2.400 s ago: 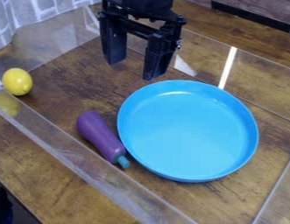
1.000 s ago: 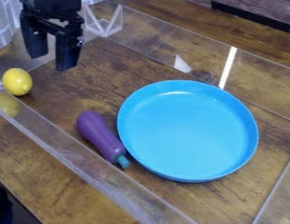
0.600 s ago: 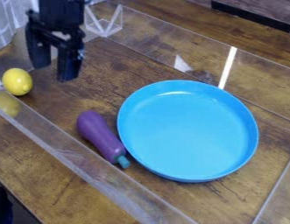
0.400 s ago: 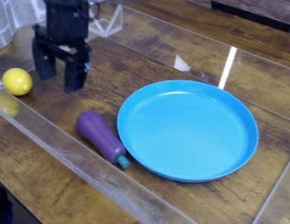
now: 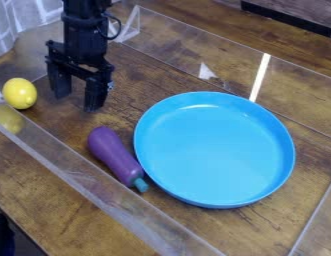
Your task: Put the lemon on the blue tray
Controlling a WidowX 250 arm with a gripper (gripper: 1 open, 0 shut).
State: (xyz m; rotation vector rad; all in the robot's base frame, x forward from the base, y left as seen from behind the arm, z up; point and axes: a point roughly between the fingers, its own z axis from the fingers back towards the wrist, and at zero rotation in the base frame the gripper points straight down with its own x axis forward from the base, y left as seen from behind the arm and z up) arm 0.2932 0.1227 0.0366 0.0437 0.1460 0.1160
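A black gripper (image 5: 76,95) hangs over a dark wooden table (image 5: 195,55), pointing straight down. Its two fingers (image 5: 93,93) are spread wide apart, and there is nothing between them. The tips sit low, close to the wood. The lemon (image 5: 20,93) is small, round and bright yellow. It rests on the table at the far left edge of the view, just to the left of the gripper. The gripper and the lemon are near each other but not touching. The blue tray (image 5: 268,120) is a big round dish with a raised rim. It lies on the right side of the table, well apart from the lemon, and nothing is in it. A purple eggplant (image 5: 113,155) with a teal stem lies between them, nearer to the viewer than the gripper. Its stem end points toward the near right and sits just beside the tray's left rim. A clear plastic wall (image 5: 88,195) runs along the near left side of the table, and a faint yellow glow of the lemon shows in it. A thin strip of white light shines on the wood beyond the tray.
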